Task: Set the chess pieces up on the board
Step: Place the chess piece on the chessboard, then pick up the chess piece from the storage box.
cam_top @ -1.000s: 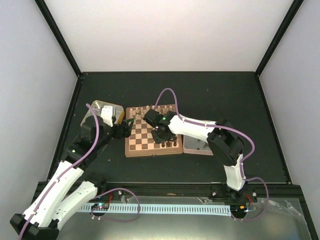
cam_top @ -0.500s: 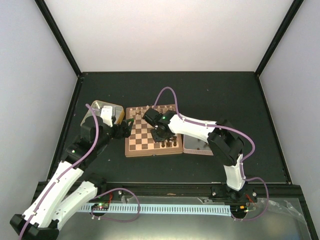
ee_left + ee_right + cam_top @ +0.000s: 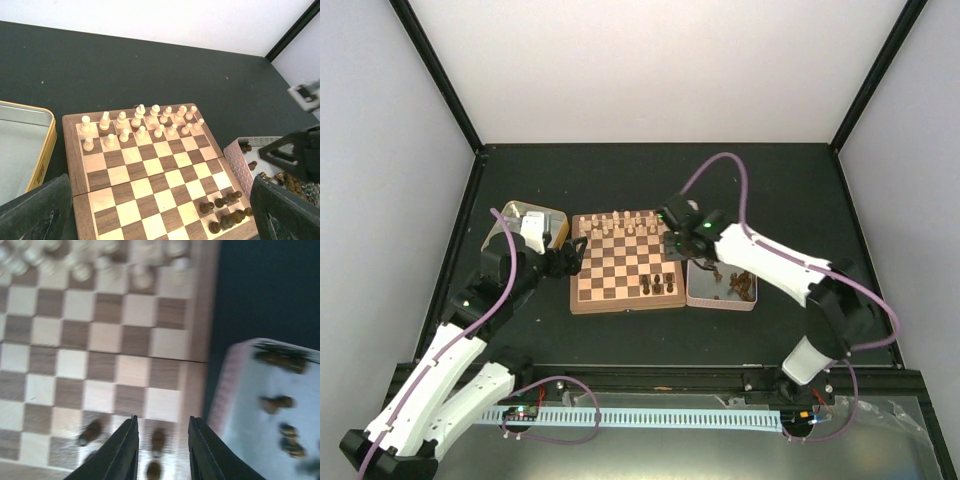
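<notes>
The board [image 3: 620,262] lies mid-table. Several dark chess pieces [image 3: 660,285] stand in its near right corner, also seen in the left wrist view [image 3: 227,207] and blurred in the right wrist view [image 3: 157,440]. More dark pieces [image 3: 735,285] lie in the pink tin [image 3: 692,295] beside the board. My right gripper [image 3: 692,258] hovers over the board's right rim and the tin's left edge; its jaws [image 3: 161,422] are open with nothing between them. My left gripper [image 3: 572,255] waits wide open at the board's left edge, its fingers [image 3: 35,210] framing the board.
Pale cream pieces [image 3: 620,225] fill the board's two far rows [image 3: 140,122]. A gold tin [image 3: 525,225] stands left of the board, by the left arm [image 3: 20,145]. Dark table mat surrounds everything; white walls close the back and sides.
The right arm has lifted off the dark pieces in the board's near right corner and swung right toward the pink tin, its jaws parting. The left arm has not moved.
</notes>
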